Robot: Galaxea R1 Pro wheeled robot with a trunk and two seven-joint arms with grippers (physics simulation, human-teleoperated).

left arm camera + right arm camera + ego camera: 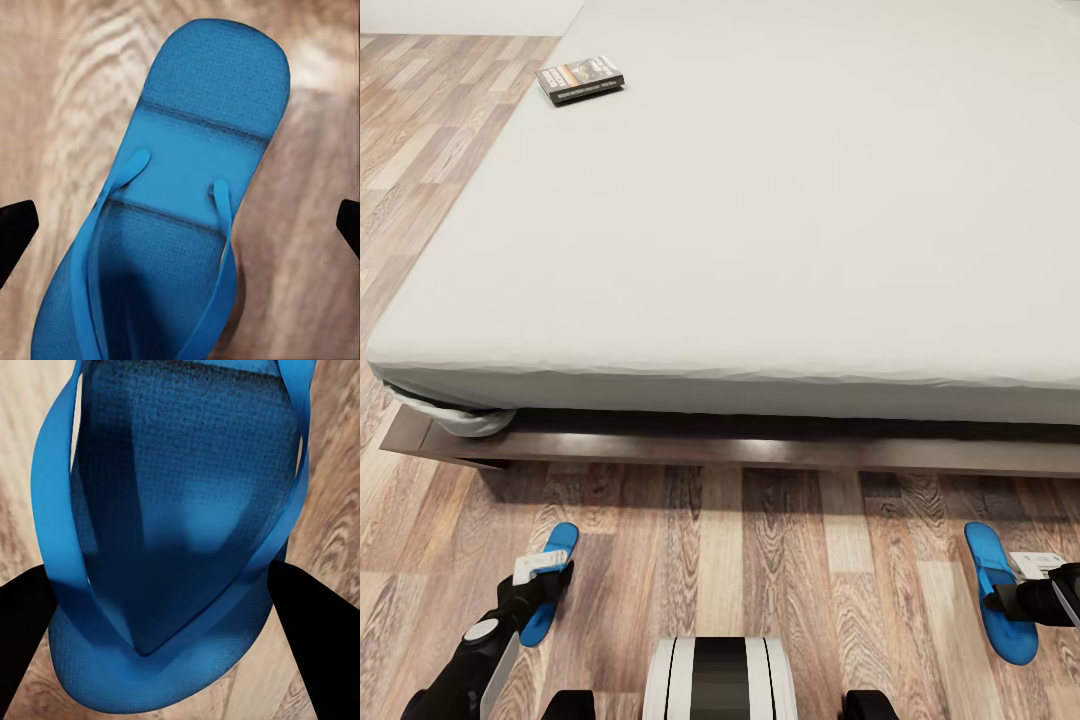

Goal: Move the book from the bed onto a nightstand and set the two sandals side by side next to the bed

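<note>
The book lies on the pale grey mattress of the bed, near its far left corner. One blue sandal lies on the wood floor in front of the bed. My left gripper hovers over it, open, with its fingertips wide on either side. The other sandal is held up off the floor, far to the right. My right gripper has its fingers pressed against that sandal's sides near one end.
The bed's dark brown frame runs across the view, with a bunched sheet corner at its left end. Open wood floor lies between the sandals and along the bed's left side. My base shows at the bottom.
</note>
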